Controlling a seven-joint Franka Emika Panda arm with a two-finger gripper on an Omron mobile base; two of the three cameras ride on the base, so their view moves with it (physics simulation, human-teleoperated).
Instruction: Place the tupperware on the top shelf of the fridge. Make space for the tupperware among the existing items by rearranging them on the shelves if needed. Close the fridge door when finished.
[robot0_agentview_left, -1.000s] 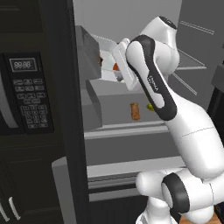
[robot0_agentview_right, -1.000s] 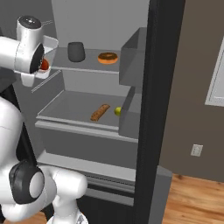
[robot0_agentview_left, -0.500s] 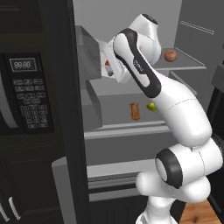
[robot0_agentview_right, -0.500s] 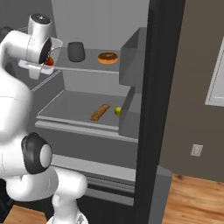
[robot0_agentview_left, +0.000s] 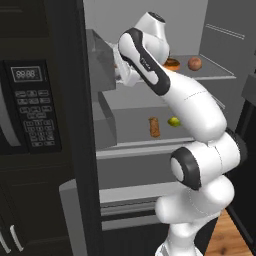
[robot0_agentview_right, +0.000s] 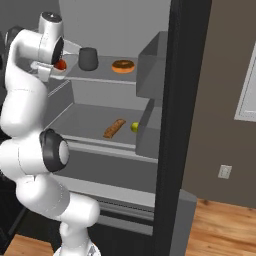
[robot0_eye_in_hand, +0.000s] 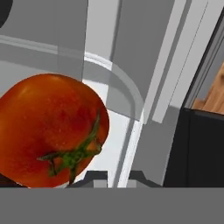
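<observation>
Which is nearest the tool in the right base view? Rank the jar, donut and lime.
1. Jar, on the top shelf, just beside the tool.
2. Donut, same shelf, farther right.
3. Lime, down on the lower shelf, right side.

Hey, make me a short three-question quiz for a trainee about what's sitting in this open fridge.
1. True or false: the donut lies on the lower shelf.
2. In the right base view, what stands just left of the donut? A) dark jar B) milk carton C) egg box
3. Fill in: beside the brown stick on the lower shelf lies a yellow-green ____.
Key: 1 false, it is on the top shelf; 2 A; 3 lime.
</observation>
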